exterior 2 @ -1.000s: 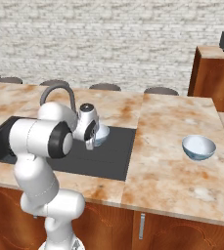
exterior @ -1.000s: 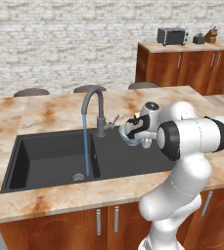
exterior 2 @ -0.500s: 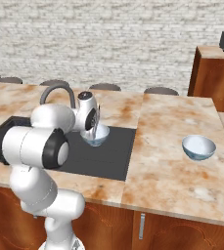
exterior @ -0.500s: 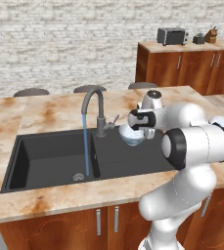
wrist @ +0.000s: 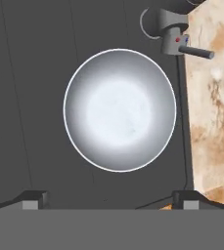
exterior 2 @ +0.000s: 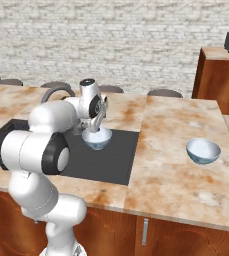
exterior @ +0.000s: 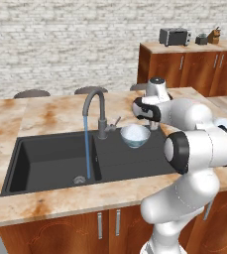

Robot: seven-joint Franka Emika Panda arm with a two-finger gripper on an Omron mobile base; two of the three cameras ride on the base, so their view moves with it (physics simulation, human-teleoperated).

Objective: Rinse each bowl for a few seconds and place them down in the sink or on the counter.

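two small round white-and-pale-blue bowls sit apart in a rendered kitchen: one bowl (exterior: 135, 135) rests upright on the flat drainboard of the matte black rectangular sink (exterior: 50, 163), just beside the grey gooseneck faucet (exterior: 96, 110), from which a thin blue stream of water (exterior: 87, 149) falls into the deep basin; the second bowl (exterior 2: 203, 151) stands well apart on the beige marble-look tabletop (exterior 2: 176, 165) with rusty orange veins. the white arm's end effector (exterior 2: 96, 126) hangs just above the first bowl, its dark fingers (wrist: 34, 199) spread wide on either side and gripping nothing. seen from the hand, the bowl's pale inside faces up, near the faucet's grey lever handle (wrist: 194, 51).
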